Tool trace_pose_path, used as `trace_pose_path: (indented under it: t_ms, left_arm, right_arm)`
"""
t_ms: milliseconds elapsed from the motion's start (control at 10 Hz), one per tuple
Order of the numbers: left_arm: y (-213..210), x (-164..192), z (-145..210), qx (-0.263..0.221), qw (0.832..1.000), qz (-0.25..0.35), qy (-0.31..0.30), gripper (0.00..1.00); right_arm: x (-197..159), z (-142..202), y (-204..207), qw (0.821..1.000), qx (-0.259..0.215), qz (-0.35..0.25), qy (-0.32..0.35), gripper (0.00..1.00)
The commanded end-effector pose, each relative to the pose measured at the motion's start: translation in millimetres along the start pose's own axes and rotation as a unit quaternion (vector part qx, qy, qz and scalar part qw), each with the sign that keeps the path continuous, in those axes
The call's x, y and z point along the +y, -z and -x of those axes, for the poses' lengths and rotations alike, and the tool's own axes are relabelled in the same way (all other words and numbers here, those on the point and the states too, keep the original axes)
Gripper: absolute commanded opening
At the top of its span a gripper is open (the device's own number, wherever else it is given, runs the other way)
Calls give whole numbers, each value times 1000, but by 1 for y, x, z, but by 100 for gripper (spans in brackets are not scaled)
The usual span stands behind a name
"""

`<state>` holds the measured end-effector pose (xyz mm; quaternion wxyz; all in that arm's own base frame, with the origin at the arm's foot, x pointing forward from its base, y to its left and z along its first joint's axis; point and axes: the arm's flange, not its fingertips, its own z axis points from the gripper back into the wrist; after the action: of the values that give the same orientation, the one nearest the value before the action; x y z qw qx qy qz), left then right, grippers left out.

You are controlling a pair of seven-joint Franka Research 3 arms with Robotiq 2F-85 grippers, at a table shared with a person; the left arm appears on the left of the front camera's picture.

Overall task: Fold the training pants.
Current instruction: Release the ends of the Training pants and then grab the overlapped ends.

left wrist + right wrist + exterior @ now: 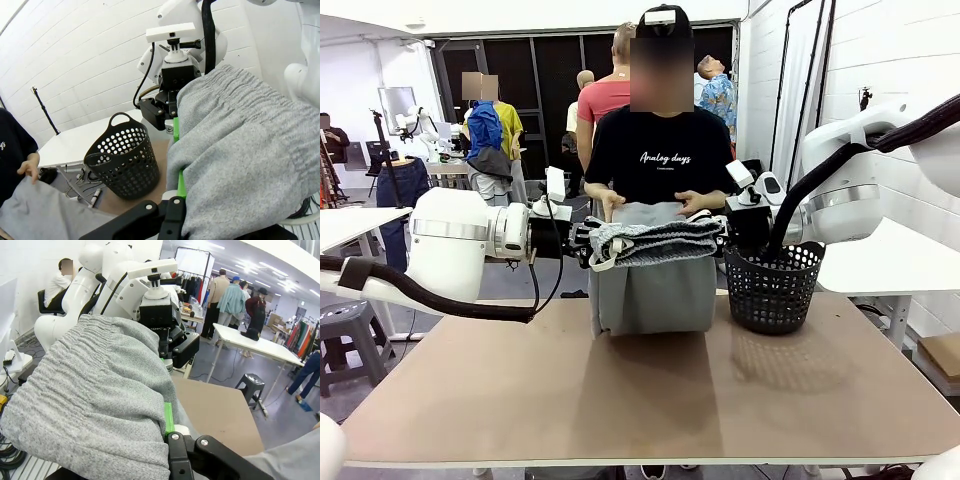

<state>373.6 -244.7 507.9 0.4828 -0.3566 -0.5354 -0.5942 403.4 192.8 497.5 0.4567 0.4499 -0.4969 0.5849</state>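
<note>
The light grey training pants [655, 243] hang in the air over the far half of the table, the gathered waistband stretched sideways between my two grippers. My left gripper [587, 243] is shut on the waistband's left end and my right gripper [726, 236] on its right end. Below the waistband the cloth [655, 298] drops toward the tabletop. Behind it, a person's hands [611, 204] rest on the far part of the pants. In the left wrist view the grey cloth [240, 150] drapes over a green pad [180, 182]. The right wrist view shows the cloth [100, 400] covering its pad [168, 417].
A black mesh basket [773, 290] stands on the brown table [640, 410] at the right, close under my right gripper; it shows as the basket [125, 160] in the left wrist view. The person in a black T-shirt [660, 150] stands at the far edge. Other people and tables are behind.
</note>
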Motion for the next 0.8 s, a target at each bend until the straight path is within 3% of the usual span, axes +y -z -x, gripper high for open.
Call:
trace_pose_path:
  t_ms: [0,700]
  left_arm:
    - [1,1,-3,-1,1000,0,2,0]
    - [1,1,-3,-1,1000,0,2,0]
  right_arm:
    - [5,-1,0,1000,-18,5,-5,0]
    - [5,-1,0,1000,-18,5,-5,0]
